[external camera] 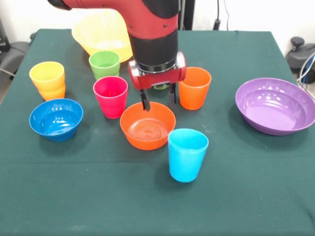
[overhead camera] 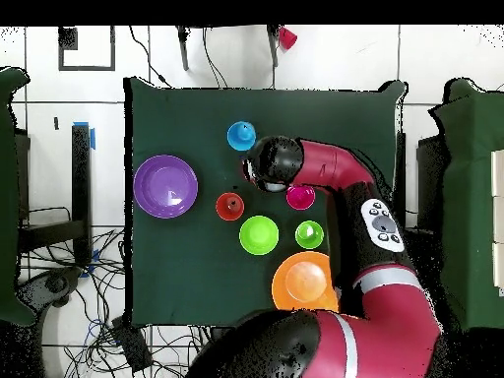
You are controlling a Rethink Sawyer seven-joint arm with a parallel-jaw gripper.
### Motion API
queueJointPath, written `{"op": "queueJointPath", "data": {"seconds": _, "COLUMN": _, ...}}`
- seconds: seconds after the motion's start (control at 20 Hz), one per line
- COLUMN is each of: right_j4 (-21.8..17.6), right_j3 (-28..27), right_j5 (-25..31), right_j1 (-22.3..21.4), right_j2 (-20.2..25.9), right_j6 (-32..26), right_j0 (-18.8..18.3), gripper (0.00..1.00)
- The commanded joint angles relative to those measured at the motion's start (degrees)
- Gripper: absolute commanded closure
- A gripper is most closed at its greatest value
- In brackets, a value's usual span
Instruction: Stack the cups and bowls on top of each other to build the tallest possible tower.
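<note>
At frame centre, the tool [external camera: 158, 101] is hanging open over the orange bowl [external camera: 147, 126] — light, slick plastic, best pinched at its rim.

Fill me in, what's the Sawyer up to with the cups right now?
The arm has its gripper open and empty, hovering over the far rim of the orange bowl in the middle of the table. Nothing is held. There is no stack so far; the yellow cup stands alone at one side. The magenta cup, green cup, orange cup, light blue cup, blue bowl, purple bowl and yellow bowl all stand separately.
</note>
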Motion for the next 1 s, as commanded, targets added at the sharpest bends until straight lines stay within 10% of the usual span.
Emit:
{"op": "queueJointPath", "data": {"seconds": 0.05, "right_j4": -2.3, "right_j3": 8.6, "right_j5": -6.0, "right_j1": -2.3, "right_j2": 4.8, "right_j6": 0.0, "right_j0": -1.6, "gripper": 0.0}}
{"op": "queueJointPath", "data": {"seconds": 1.0, "right_j4": -2.2, "right_j3": 6.9, "right_j5": -4.3, "right_j1": -2.0, "right_j2": 5.1, "right_j6": -0.5, "right_j0": -1.1, "gripper": 0.0}}
